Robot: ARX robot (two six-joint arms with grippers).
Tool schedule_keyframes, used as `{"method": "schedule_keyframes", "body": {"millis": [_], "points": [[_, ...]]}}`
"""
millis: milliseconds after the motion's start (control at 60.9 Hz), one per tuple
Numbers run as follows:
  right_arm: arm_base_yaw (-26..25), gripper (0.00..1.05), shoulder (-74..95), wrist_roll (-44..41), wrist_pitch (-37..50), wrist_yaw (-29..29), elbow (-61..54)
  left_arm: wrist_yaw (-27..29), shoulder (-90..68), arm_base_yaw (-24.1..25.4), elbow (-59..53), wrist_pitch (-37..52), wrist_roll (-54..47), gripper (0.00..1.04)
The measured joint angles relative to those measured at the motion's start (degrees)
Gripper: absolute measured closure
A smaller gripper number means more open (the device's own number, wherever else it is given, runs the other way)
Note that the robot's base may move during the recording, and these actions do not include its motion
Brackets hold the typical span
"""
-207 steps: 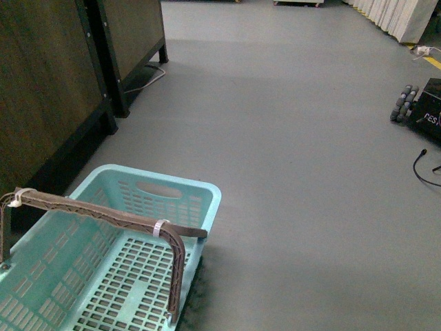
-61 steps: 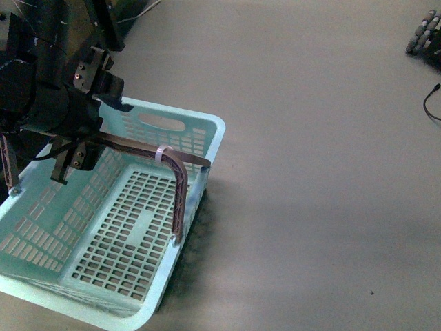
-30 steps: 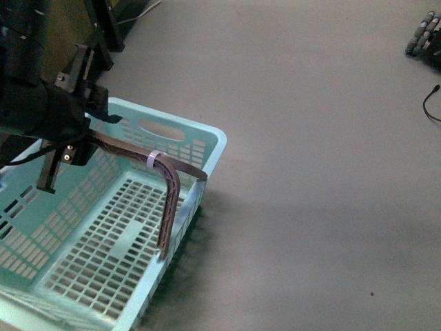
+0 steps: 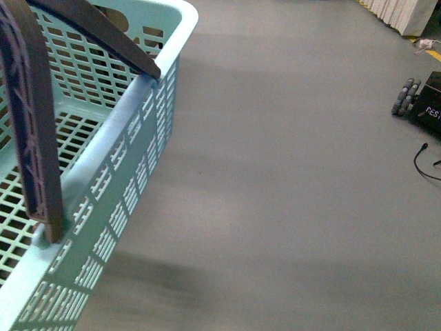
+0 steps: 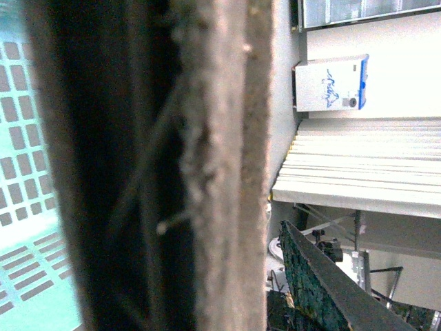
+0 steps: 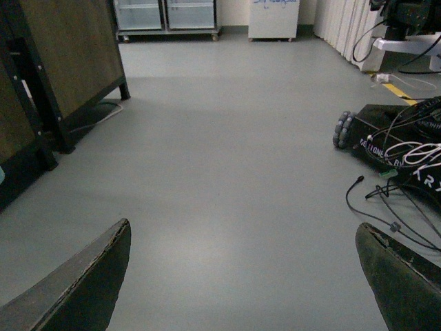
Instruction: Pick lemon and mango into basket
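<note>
Basket: the pale turquoise basket is the nearest thing in the front view, filling the side from 7 to 11 o'clock. Its slotted wall and rim run from 7 o'clock up towards 11 o'clock, and part of the slotted floor is seen inside.
Handle: a brown handle stands up from the rim that faces the open floor. One leg is pinned to the rim at 8 o'clock, and a second strip meets the rim at 11 o'clock.
Left gripper: in the left wrist view the left gripper is pressed close to the handle, which is blurred and fills most of the picture. One dark finger is seen just beside the handle, with cables and pale panels behind. Whether the jaws are clamped cannot be told.
Right gripper: in the right wrist view the right gripper is held over bare floor. Its two dark fingers are spread wide apart, with nothing between them.
Floor: plain grey floor is seen from 6 to 12 o'clock.
Cable: a black cable lies on the floor at 3 o'clock.
Wheeled base: a black wheeled base stands at 2 o'clock, well apart from the basket.
White panels: pale panels are seen at 1 o'clock, the farthest thing.
</note>
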State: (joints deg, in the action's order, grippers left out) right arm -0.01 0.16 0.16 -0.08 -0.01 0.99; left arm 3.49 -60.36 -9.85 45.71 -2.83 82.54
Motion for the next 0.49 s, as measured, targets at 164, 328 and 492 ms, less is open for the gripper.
{"method": "schedule_keyframes", "body": {"millis": [164,328,492], "points": [[0.02,0.09,0.00,0.00,0.00,0.00,0.00,0.96,1.38,-1.77,0.00,-2.51,1.75,0.77],[0.00,0.09,0.00,0.00,0.00,0.00,0.00,1.07,1.64,-2.38,0.02,-3.85,2.34,0.77],[0.00,0.09,0.00,0.00,0.00,0.00,0.00,1.46,1.64,-2.38,0.02,-3.85,2.29,0.77]]}}
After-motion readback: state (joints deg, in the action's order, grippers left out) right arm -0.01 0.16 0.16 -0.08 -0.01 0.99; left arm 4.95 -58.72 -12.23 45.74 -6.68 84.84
